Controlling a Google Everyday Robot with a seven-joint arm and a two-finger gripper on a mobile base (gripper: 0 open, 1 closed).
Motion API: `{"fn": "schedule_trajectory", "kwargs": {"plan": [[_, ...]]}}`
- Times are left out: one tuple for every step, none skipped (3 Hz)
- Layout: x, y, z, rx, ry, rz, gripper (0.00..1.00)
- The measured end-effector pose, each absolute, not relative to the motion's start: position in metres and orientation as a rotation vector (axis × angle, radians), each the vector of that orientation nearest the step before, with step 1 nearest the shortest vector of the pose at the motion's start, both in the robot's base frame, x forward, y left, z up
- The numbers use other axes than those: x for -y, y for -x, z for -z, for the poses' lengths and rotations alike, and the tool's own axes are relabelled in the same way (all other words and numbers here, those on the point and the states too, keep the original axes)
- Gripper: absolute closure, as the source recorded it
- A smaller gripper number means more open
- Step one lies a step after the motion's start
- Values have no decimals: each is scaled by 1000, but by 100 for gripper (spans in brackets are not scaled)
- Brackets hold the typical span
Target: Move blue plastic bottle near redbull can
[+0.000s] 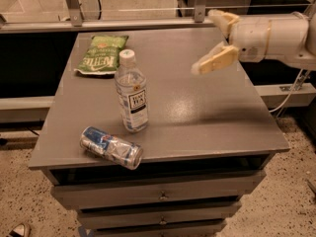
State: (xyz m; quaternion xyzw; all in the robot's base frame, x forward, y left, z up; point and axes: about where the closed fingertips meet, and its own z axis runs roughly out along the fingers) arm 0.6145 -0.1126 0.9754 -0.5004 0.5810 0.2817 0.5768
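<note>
Gripper status: the gripper [217, 40] hangs in the air over the right rear part of the table [207, 113], fingers spread, grasping nothing, and well apart from both task items. Item location: the blue plastic bottle [132, 94] stands on the left front part of the table, near the redbull can [111, 147] but not touching it. The can lies just in front of the bottle and slightly to its left, close to the front edge. Judged from this layout, the placement appears complete. Hazards: the bottle is tall on a narrow base, so any sideways contact from a finger or the arm can topple it. A fall toward the front would strike the can. The can rests on its side near the edge, so a push from a falling bottle can roll or slide it off the table, although its dents should limit free rolling. Orientation: the long axis of the bottle is vertical, with the white cap up and the label toward the camera. The long axis of the can is horizontal and roughly parallel to the front edge, with the right end slightly nearer that edge. The green snack bag [101, 54] lies flat behind the bottle, clear of both.
</note>
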Motion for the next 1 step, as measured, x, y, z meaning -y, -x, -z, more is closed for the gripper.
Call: {"fn": "schedule_trajectory", "kwargs": {"plan": [[137, -624, -1018, -1309, 1132, -582, 0]]}}
